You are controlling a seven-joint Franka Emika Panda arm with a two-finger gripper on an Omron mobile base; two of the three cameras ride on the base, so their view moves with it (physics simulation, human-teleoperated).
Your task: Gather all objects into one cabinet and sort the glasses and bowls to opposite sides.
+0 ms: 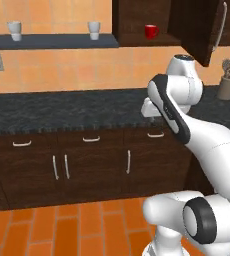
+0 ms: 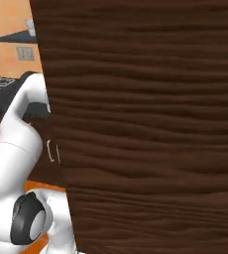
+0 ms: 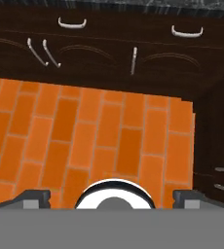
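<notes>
Gripper spread wide, nothing held, aimed at floor; red cup sits in cabinet; shelf cups should be fetched next.

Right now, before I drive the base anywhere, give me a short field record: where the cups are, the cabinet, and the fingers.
red cup: inside the cabinet, on its shelf board
cabinet door: swung open, white handle facing out
pale cups: two, one at the left and one further right, both upright on the dark slab shelf, outside the cabinet
fingers: spread wide apart, nothing between them, pointed at the orange floor
gripper: open and empty
</notes>
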